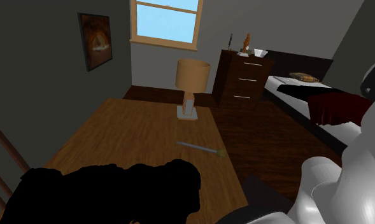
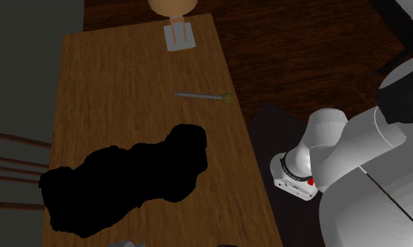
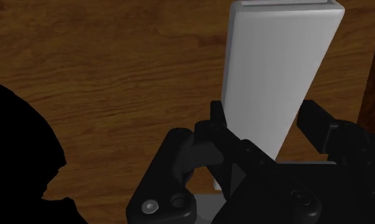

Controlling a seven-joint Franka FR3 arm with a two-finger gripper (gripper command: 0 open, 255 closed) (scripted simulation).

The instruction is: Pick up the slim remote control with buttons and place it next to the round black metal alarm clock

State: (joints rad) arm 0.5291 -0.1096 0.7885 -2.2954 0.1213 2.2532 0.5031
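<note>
- Lower end of white remote (image 3: 278, 70), behind the clasping gripper (image 3: 265, 113).
- Stretch of table (image 2: 127, 84), under a black area (image 2: 127, 175).
- Shade of lamp (image 2: 173, 5), cut by top edge.
- Thin rod (image 2: 198, 95), too small to name.

No text, labels, brands, numbers or signs readable in any view. Framed picture (image 1: 95, 39) on the wall: brownish image, no lettering to make out. White remote (image 3: 278, 70): the face that shows is plain, no legends or markings.
</note>
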